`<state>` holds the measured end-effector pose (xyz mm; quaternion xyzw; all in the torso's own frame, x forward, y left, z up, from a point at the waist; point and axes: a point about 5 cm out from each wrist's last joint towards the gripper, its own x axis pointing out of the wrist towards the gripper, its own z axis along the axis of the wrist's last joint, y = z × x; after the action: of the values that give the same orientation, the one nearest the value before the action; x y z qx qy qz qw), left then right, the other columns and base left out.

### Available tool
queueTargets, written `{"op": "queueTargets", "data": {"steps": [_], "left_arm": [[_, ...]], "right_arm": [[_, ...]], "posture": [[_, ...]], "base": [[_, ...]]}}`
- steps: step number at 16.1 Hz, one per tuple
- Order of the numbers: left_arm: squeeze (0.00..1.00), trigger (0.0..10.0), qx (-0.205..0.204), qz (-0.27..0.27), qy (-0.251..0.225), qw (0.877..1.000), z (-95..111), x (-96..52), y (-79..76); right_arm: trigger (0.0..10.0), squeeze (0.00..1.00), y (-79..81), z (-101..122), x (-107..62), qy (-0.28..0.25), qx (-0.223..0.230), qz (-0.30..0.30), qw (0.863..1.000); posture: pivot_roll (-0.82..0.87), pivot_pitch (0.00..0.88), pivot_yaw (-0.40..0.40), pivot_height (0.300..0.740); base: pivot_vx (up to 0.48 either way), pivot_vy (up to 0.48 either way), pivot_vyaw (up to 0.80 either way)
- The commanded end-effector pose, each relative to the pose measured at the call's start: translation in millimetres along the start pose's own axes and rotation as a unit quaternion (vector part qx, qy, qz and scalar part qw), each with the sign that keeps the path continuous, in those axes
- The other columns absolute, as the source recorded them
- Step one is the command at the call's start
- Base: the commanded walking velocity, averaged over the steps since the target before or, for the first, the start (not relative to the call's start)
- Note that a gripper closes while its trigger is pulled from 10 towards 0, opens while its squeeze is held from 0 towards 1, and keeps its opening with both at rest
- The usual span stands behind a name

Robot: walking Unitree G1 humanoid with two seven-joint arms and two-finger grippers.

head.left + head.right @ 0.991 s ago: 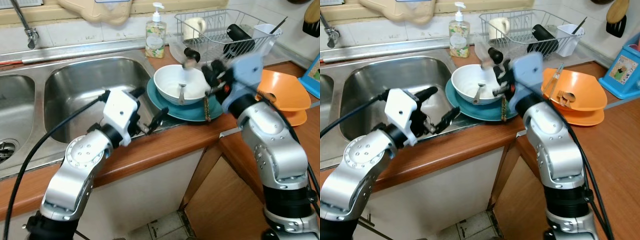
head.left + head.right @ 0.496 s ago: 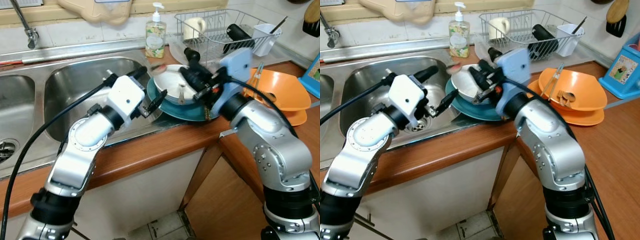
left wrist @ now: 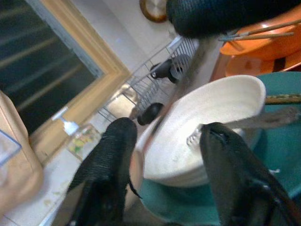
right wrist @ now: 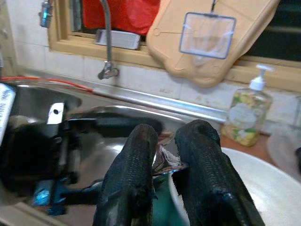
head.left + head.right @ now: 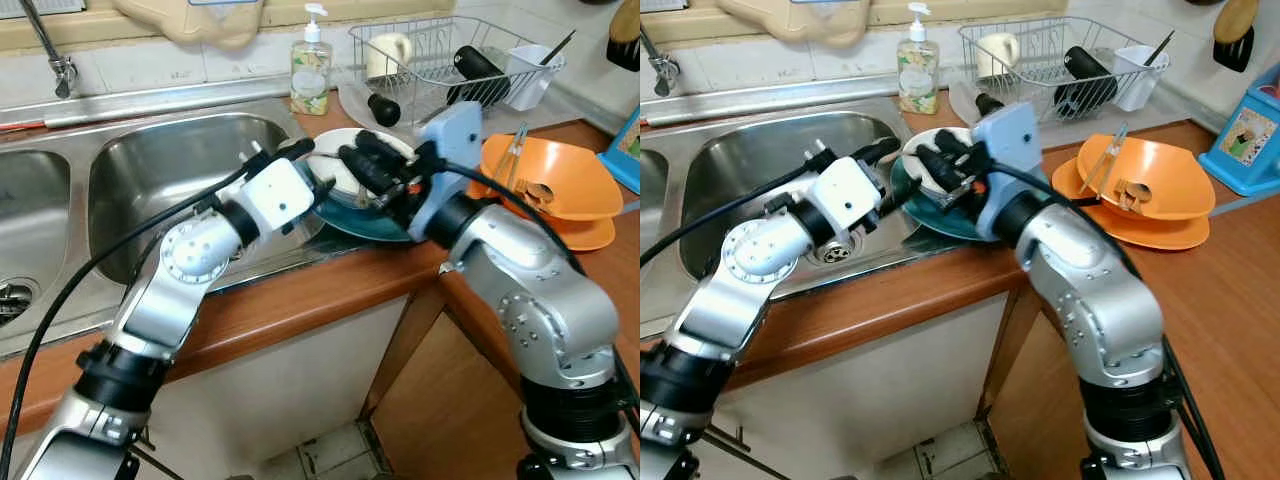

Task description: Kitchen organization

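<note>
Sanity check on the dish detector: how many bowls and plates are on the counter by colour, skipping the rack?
White: 1, the white bowl
Teal: 1, the teal plate under it
Orange: 2, the orange bowl on the orange plate
Total: 4

Both arms are built of rounded, brushed silver metal segments joined by black ring collars. The left arm (image 5: pixel 165 300) shows a disc-shaped joint cover with a ring of small screws, and a thick black cable runs along it to a white box-shaped wrist housing (image 5: pixel 277 192). The right arm (image 5: pixel 540 300) is bulkier, with small screw heads on its shell, a ribbed black collar lower down, and a pale blue-white wrist housing (image 5: pixel 448 135) carrying thin black wiring. The left gripper (image 3: pixel 164 181) and right gripper (image 4: pixel 164 188) each have two long black fingers with a fine woven, textured surface.
</note>
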<state>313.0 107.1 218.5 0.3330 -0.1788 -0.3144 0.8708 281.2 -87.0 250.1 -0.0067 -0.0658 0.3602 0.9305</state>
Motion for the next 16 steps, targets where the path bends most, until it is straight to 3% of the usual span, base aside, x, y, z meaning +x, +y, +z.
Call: {"op": "queueTargets", "data": {"steps": [1, 5, 16], "left_arm": [[0.0, 0.0, 0.015, -0.003, -0.003, 1.0, 1.2, 2.6, 0.5], [0.0, 0.0, 0.021, 0.008, -0.01, 1.0, -0.2, 4.3, 1.7], [0.0, 0.0, 0.096, 0.037, -0.002, 0.995, -5.6, 2.8, 9.7]], "right_arm": [[0.0, 0.0, 4.9, 4.9, -1.5, -0.009, -0.002, 0.006, 1.0], [0.0, 0.0, 6.1, 0.7, -1.6, -0.005, 0.019, -0.001, 1.0], [0.0, 0.0, 3.9, -2.5, 3.0, 0.0, 0.059, -0.02, 0.998]], "posture": [[-0.05, 0.0, 0.004, 0.74], [-0.05, 0.0, -0.001, 0.74], [-0.05, 0.0, -0.005, 0.74]], "base": [[0.0, 0.0, 0.0], [0.0, 0.0, 0.0], [0.0, 0.0, 0.0]]}}
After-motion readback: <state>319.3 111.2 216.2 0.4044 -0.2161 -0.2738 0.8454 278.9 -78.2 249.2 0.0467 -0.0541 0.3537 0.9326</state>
